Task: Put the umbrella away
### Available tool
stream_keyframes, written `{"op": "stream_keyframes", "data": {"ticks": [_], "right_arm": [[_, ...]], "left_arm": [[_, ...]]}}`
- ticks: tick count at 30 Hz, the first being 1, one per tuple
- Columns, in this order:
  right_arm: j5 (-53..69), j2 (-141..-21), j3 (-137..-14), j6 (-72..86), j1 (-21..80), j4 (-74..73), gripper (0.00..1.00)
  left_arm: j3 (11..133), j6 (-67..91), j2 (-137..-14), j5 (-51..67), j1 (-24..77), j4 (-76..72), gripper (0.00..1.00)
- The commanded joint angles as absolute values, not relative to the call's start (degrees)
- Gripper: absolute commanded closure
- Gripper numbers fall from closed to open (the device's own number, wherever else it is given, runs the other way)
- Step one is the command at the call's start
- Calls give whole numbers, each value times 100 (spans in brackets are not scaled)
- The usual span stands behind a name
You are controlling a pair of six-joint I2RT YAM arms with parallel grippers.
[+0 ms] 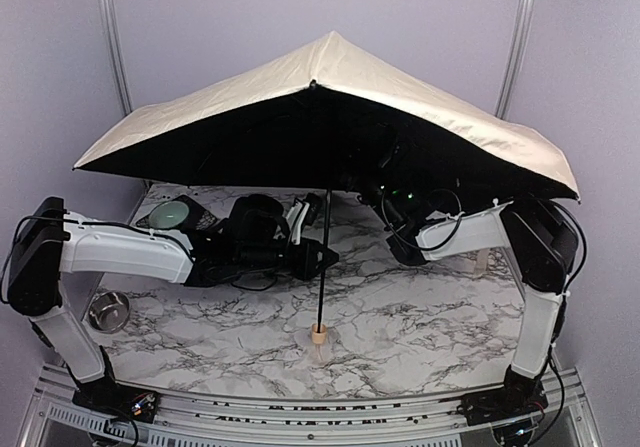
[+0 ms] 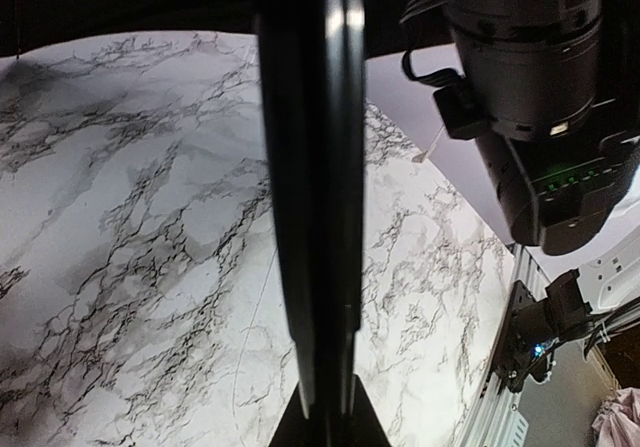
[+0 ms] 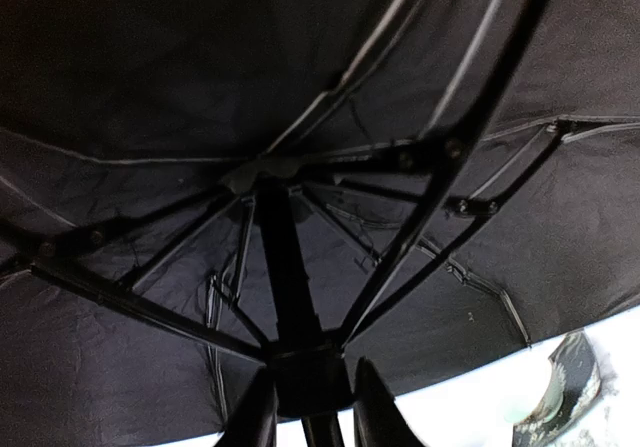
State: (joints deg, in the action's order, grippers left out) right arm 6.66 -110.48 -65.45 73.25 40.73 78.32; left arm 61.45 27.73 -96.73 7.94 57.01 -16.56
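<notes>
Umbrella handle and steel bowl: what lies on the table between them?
Nothing: in the top view only bare marble table stretches between the umbrella handle and the steel bowl.

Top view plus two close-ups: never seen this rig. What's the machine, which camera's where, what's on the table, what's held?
Two robot arms are bolted at the near edge of a marble table. The wide picture is from a fixed camera above and behind them; the other two are from wrist cameras. An open umbrella stands with its knob on the table. The left gripper is shut on its black shaft. The right gripper reaches under the canopy, fingers either side of the shaft; whether it grips is unclear. A small steel bowl sits at the left.
</notes>
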Motion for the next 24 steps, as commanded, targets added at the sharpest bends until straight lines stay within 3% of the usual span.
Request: {"op": "stream_keyframes", "data": {"ticks": [1,4,14,20,24], "right_arm": [[560,-11097,-6674,7436,4096,7940,90],[490,-11052,-6604,7400,4087,7986,100],[841,-10635,-6361,6996,3963,7613,98],[1779,-10124,-6598,5533,3898,5266,99],[2168,-10144,-6623,4867,4005,4708,100]], "left_arm": [[6187,2604,-9536,897,5738,-1872,100],[6172,2584,-9526,899,5733,-1873,100],[5994,2388,-9262,843,5648,-1863,100],[5887,2343,-8939,603,5553,-1702,100],[5999,2223,-8770,662,5519,-1688,100]]}}
